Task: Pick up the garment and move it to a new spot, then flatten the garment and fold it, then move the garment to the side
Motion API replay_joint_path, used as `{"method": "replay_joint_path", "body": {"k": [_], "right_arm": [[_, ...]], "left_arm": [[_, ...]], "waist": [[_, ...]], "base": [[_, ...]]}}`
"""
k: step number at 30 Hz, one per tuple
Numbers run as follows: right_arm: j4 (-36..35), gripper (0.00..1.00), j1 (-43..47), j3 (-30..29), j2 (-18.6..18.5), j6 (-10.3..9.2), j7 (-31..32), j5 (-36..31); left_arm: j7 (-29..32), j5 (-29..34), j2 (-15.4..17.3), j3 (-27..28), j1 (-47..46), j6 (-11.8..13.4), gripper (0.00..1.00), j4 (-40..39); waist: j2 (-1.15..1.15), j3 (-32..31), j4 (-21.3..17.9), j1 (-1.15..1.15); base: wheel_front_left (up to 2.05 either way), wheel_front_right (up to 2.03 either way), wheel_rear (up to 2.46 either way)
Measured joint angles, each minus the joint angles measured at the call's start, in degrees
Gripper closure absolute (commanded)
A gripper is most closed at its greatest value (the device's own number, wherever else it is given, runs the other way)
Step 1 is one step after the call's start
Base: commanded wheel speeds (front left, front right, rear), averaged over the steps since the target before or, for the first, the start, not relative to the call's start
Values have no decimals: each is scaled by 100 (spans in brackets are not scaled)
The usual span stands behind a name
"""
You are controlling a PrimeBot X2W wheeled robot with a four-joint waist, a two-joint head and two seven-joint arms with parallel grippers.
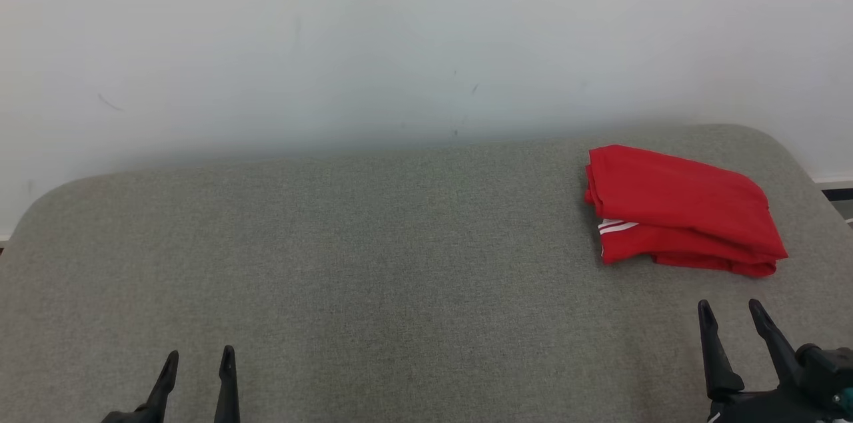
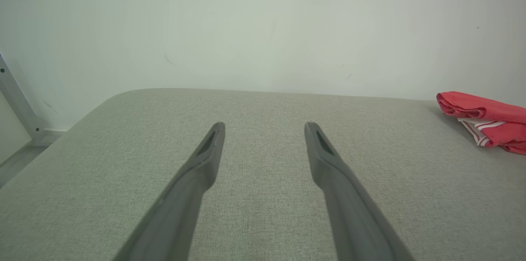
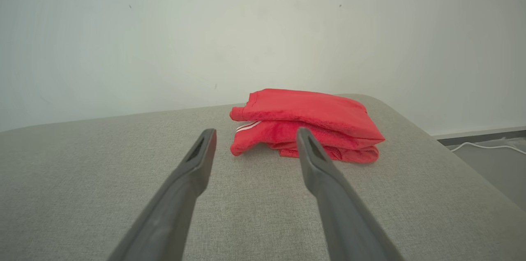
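Presently: my left gripper (image 1: 200, 351) hangs spread and empty, well left of the garment (image 1: 680, 210), clear of the work. Garment lies folded on the grey pad (image 1: 400, 263), set aside, I judge. My right gripper (image 1: 730, 303), just short of the garment, gapes empty too.

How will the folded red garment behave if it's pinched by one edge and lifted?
Probably floppy: the red garment lies in soft stacked layers with rounded folds, so a one-edge pinch would likely unfold it. Likely light, being thin cloth. Pushed, it may bunch rather than slide, since the grey fabric surface looks textured.
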Motion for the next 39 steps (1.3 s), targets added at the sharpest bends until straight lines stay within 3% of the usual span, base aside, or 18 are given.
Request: {"method": "replay_joint_path", "body": {"k": [39], "right_arm": [[-740,0,248,-333,393,-1,659,-632]], "left_arm": [[249,-59,14,41,-9,0,0,-137]], "waist": [[0,18,40,0]], "base": [[0,0,0]]}}
